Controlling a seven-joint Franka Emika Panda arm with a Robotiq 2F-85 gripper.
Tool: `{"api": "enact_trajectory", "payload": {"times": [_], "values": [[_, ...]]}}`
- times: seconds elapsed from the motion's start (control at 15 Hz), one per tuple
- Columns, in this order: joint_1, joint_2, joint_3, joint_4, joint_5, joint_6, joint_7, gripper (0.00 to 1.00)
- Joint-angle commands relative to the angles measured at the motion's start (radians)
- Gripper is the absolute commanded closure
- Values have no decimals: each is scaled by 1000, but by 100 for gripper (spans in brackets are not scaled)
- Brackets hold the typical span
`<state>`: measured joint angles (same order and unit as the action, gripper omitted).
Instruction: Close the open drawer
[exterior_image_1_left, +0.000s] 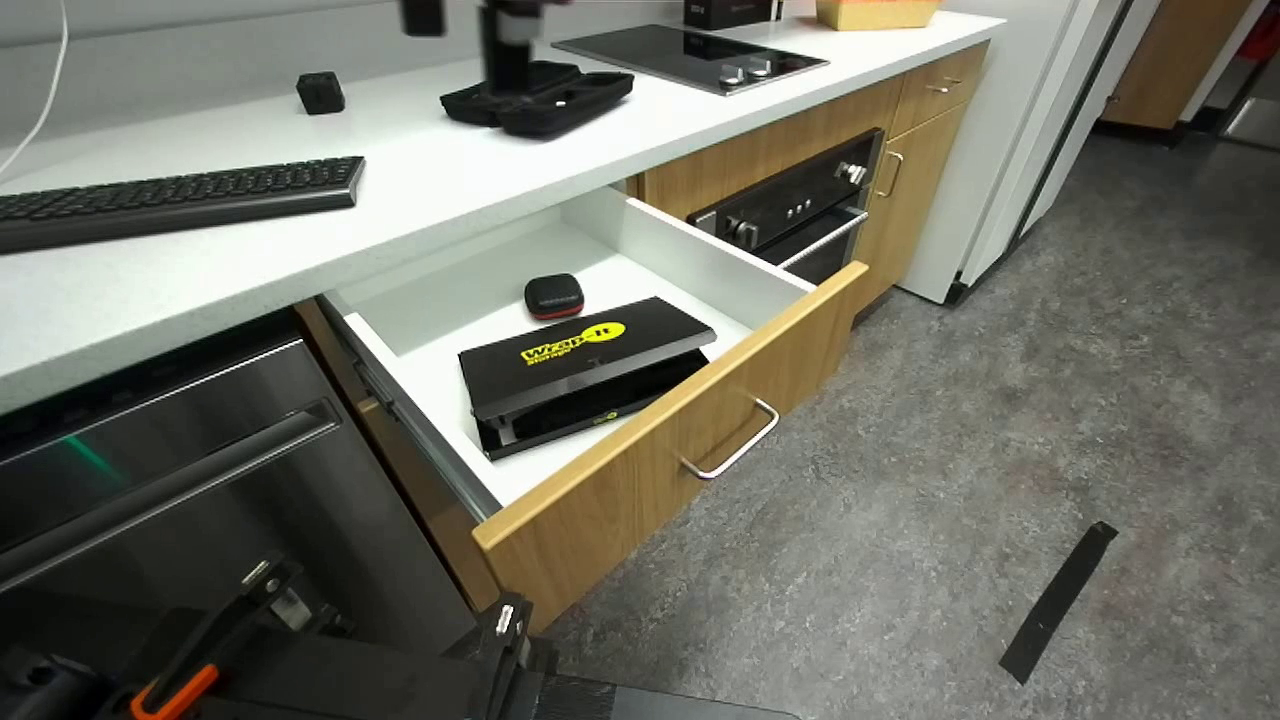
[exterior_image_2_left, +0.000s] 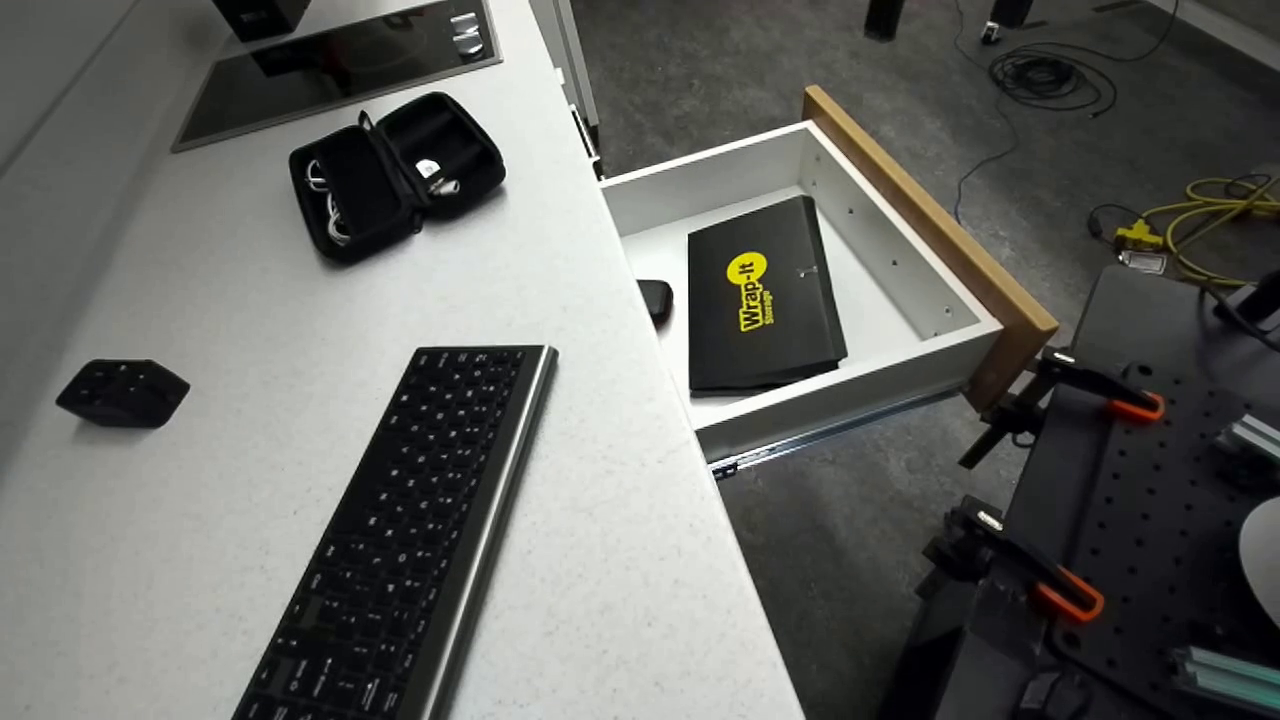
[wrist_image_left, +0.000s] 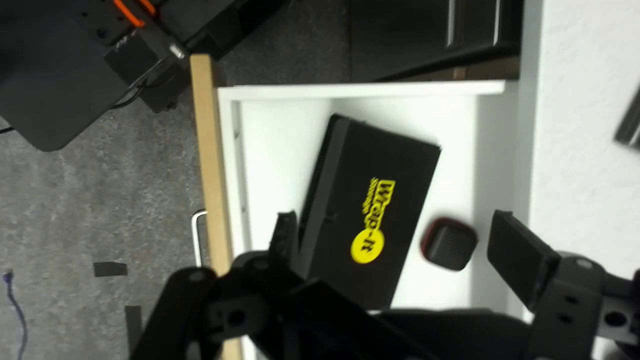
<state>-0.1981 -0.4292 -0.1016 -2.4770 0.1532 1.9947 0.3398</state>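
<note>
The drawer (exterior_image_1_left: 640, 510) has a light oak front, white inner walls and a slim silver bar handle (exterior_image_1_left: 745, 447). It is pulled far out from under the counter. It also shows in an exterior view (exterior_image_2_left: 930, 215) and in the wrist view (wrist_image_left: 210, 160), where part of the handle (wrist_image_left: 196, 240) is visible. My gripper (wrist_image_left: 394, 217) is open and empty, with its fingers wide apart. It hangs above the drawer and looks down into it, touching nothing that I can see. In an exterior view its blurred fingers (exterior_image_1_left: 466, 63) reach in at the top edge.
A black Wrap-It box (exterior_image_1_left: 590, 350) and a small black case (exterior_image_1_left: 554, 296) lie in the drawer. The white counter (exterior_image_1_left: 220, 270) bears a keyboard (exterior_image_2_left: 400, 540), an open black case (exterior_image_2_left: 390, 180) and a cooktop (exterior_image_2_left: 340, 70). A black robot table with clamps (exterior_image_2_left: 1130, 480) stands by the drawer's front corner.
</note>
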Motion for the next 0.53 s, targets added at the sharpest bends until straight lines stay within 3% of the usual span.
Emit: {"api": "enact_trajectory", "payload": {"times": [0.0, 0.27, 0.33, 0.47], "values": [[-113, 135, -75, 18, -86, 171, 19, 0], [-189, 257, -123, 53, -192, 290, 91, 0], [-164, 197, -131, 12, -148, 266, 33, 0], [-167, 224, -142, 17, -153, 271, 30, 0]]}}
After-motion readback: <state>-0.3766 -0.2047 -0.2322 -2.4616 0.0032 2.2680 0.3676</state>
